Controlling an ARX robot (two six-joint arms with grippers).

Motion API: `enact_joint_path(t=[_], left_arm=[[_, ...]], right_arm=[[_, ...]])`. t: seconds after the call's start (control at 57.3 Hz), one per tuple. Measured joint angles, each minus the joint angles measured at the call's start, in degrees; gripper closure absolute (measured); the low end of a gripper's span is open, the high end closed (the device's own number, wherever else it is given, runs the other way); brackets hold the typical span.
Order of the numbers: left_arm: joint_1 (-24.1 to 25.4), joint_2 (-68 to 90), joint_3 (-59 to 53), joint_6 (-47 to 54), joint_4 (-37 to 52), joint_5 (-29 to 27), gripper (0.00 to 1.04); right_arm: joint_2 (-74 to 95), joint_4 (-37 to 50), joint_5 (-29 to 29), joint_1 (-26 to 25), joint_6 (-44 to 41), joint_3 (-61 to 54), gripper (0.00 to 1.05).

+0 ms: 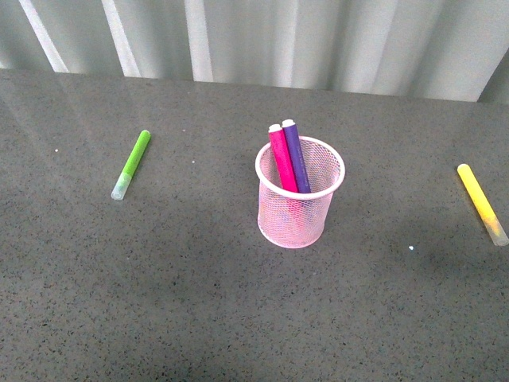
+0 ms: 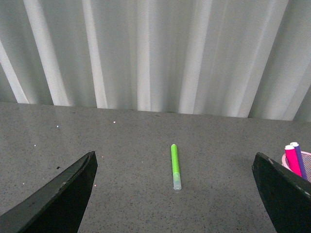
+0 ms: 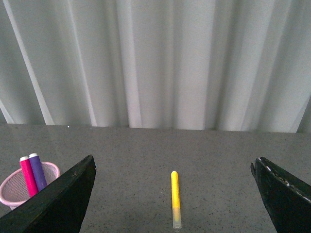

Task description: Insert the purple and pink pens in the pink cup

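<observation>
The pink cup point(image 1: 294, 208) stands upright mid-table in the front view. The pink pen point(image 1: 282, 157) and the purple pen point(image 1: 297, 155) stand inside it side by side, leaning toward the far left rim. Neither arm shows in the front view. My left gripper point(image 2: 175, 194) is open with nothing between its fingers; the cup's rim point(image 2: 307, 156) and both pens show at one edge of its view. My right gripper point(image 3: 174, 194) is open and empty too; the cup point(image 3: 19, 187) with the pens sits beside one finger.
A lime-green marker point(image 1: 131, 164) lies on the grey table left of the cup, also between the left fingers point(image 2: 175, 165). A yellow marker point(image 1: 481, 202) lies near the right edge, also between the right fingers point(image 3: 175, 198). A pleated white curtain point(image 1: 262, 40) backs the table.
</observation>
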Motion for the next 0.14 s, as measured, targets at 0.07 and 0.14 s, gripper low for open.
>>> enact_joint_path(t=[0.07,0.14], left_arm=[[0.0,0.0,0.0,0.0,0.0,0.0,0.07],[0.0,0.0,0.0,0.0,0.0,0.0,0.07]], right_arm=[[0.0,0.0,0.0,0.0,0.0,0.0,0.07],[0.0,0.0,0.0,0.0,0.0,0.0,0.07]])
